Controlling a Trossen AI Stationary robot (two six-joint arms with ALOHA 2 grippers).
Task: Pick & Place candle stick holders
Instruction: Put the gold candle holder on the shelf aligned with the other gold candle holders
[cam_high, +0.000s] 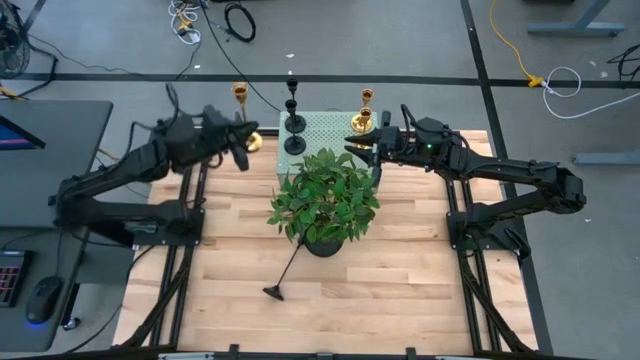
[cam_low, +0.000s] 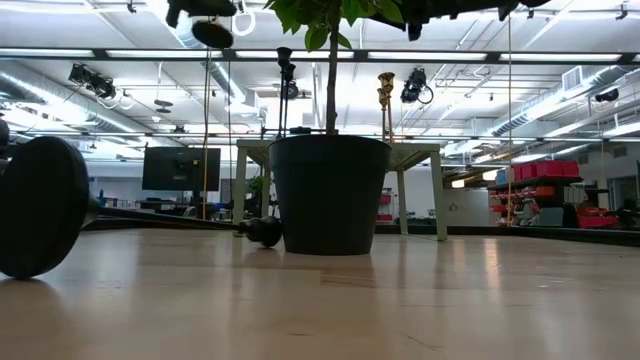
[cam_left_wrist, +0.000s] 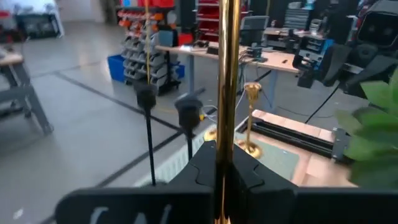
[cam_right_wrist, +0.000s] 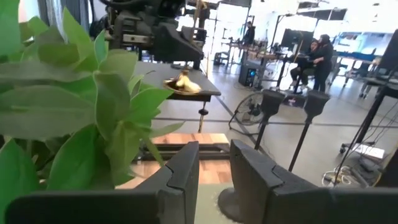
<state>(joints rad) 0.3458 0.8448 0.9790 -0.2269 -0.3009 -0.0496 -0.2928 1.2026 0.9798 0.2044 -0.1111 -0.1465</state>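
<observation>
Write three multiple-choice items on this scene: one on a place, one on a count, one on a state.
1. Where is the fallen black candlestick?
A. On the pale green box
B. On the floor
C. On the wooden table beside the potted plant

2. How many gold candlesticks show in the high view?
A. One
B. Three
C. Four

3. What is the left gripper doing?
A. Shut on a gold stem
B. Open and empty
C. Shut on a leaf

Answers:
1. C: the fallen black candlestick lies on the wooden table, its stem reaching toward the potted plant.
2. B: the gold candlesticks are one at the left arm and two standing near the right arm.
3. A: the left gripper has its fingers closed around a gold stem.
</observation>
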